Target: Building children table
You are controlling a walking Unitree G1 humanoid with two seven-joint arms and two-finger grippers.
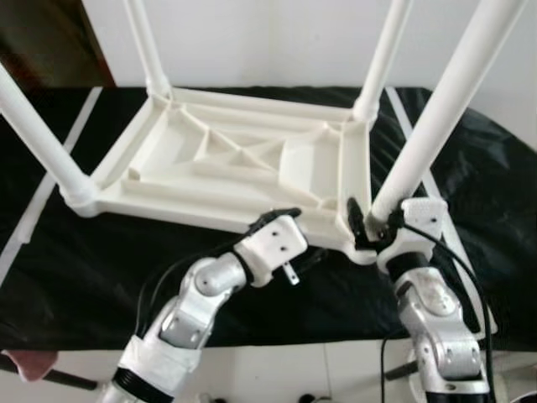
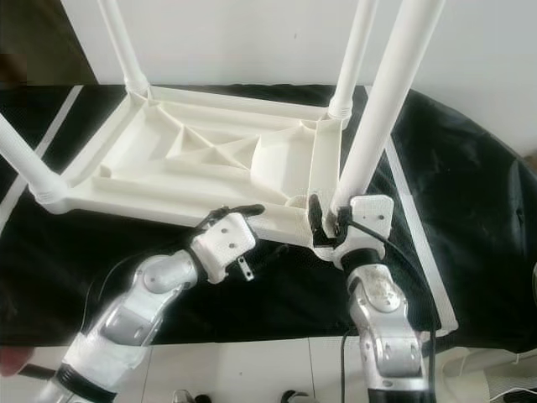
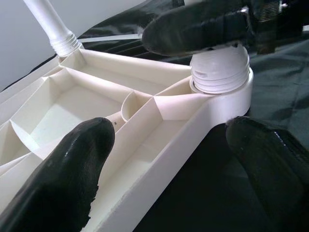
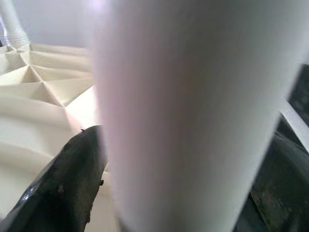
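Gripping the base of the near right leg [image 1: 436, 126], the right pincer [image 1: 369, 225] has its two black fingers closed around the white tube just above the corner socket [image 3: 222, 79] of the upturned children's table [image 1: 226, 164]. In the right wrist view the leg stands between one dark finger [image 4: 72, 174] on one side and the other finger at the far edge, both pressed against it. The leg rises tilted, up and away to the robot's right.

Just beside it, the left pincer [image 1: 289, 231] sits at the near rim of the tabletop, reaching toward the same corner. Its fingers are spread wide: in the left wrist view one fingertip [image 3: 72, 169] lies over the ribbed underside inside the rim, while the other [image 3: 270, 159] is outside the rim above the dark cover, so the rim runs between them. Whether they touch the plastic, I cannot tell. That view also shows the threaded end of the leg seated in the socket, with a black finger of the right pincer across it.

The table lies upside down on a bench covered with black cloth [image 1: 84, 260]. Three more white legs stand at the other corners: near left [image 1: 38, 138], far left [image 1: 147, 46] and far right [image 1: 382, 59]. Pale strips [image 1: 50, 180] cross the cloth at either side, and a white wall [image 1: 268, 34] stands behind.
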